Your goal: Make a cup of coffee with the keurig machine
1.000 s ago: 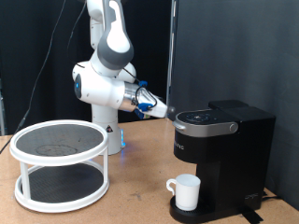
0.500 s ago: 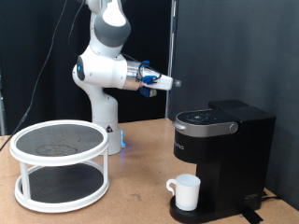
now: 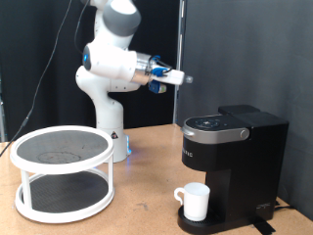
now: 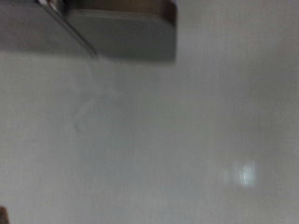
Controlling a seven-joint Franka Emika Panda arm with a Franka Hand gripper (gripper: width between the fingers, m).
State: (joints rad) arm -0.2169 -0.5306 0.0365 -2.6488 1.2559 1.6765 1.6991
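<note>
The black keurig machine [image 3: 233, 147] stands at the exterior view's right with its lid down. The white cup [image 3: 196, 201] stands upright on the machine's drip tray, under the spout. My gripper [image 3: 183, 78] hangs in the air well above the machine and a little to the exterior view's left of it, pointing right, touching nothing. Nothing shows between its fingers. The wrist view is blurred: only a pale surface and a dark shape [image 4: 121, 26] at one edge, with no fingers, cup or machine in it.
A white two-tier round tray stand [image 3: 64, 171] stands on the wooden table [image 3: 147, 211] at the exterior view's left. The robot's white base [image 3: 112, 132] stands behind it. A black curtain hangs behind the robot.
The arm has risen. The gripper was at the machine's lid one second ago and is now well above it, moved up and slightly right.
</note>
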